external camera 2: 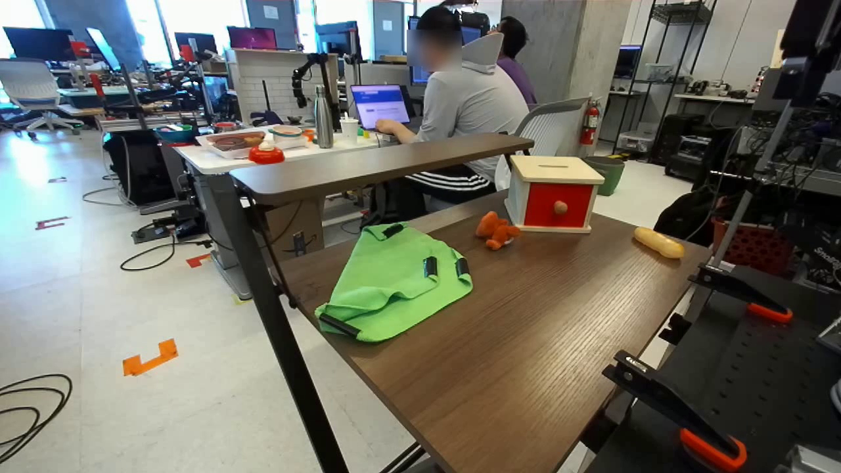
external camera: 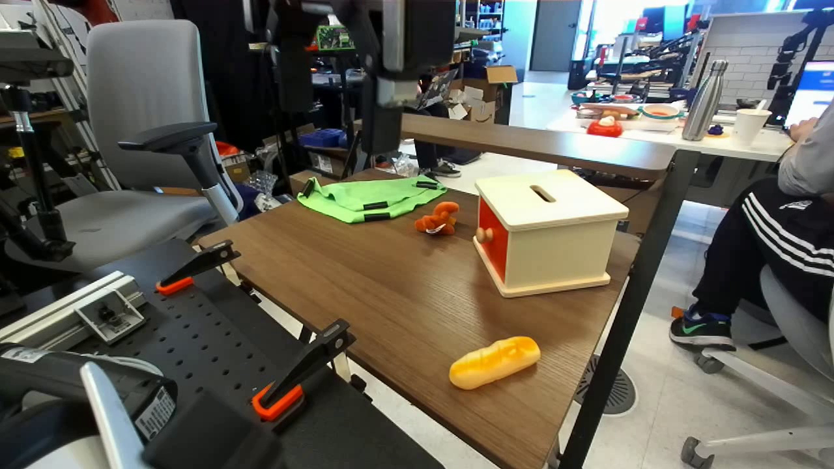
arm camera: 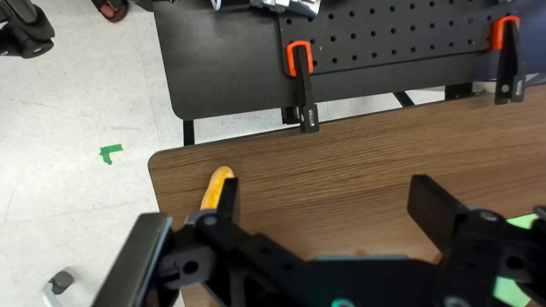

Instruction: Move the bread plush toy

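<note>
The bread plush toy (external camera: 495, 363) is a golden-orange oblong loaf lying on the brown table near its front corner. It also lies near the table edge in an exterior view (external camera 2: 659, 243). In the wrist view the toy (arm camera: 216, 187) shows at the left, its lower part hidden behind the left finger. My gripper (arm camera: 327, 192) is open, with bare table seen between its fingers. It is above the table, apart from the toy, with the toy to the left of its jaws. The gripper also shows, dark and partly cut off, at the top of an exterior view.
A cream box (external camera: 550, 202) with a red front (external camera 2: 560, 203) stands on the table. Beside it lie an orange plush (external camera: 438, 219) and a green cloth (external camera: 374, 197). A raised shelf (external camera: 541, 144) runs along the table's far side. Orange-handled clamps (arm camera: 303, 81) sit along the near edge.
</note>
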Robot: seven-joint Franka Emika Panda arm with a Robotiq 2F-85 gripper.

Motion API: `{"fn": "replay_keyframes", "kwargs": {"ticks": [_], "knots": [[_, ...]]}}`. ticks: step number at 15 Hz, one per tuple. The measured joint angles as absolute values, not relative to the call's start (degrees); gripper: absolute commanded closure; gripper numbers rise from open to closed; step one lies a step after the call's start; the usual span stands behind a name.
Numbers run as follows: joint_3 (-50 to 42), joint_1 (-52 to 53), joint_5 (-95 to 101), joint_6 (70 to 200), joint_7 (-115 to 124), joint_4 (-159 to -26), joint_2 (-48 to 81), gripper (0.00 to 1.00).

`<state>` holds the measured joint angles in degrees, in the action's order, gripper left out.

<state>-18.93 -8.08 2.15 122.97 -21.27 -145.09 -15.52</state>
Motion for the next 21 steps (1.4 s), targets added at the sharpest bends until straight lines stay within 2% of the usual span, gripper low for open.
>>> {"fn": "replay_keyframes", "kwargs": {"ticks": [7, 21], "knots": [[-17.9, -8.2, 1.8, 135.6, -19.5, -144.7, -4.4, 0.00], [-13.4, -15.4, -3.6, 135.8, -19.6, -125.7, 23.0, 0.00]]}}
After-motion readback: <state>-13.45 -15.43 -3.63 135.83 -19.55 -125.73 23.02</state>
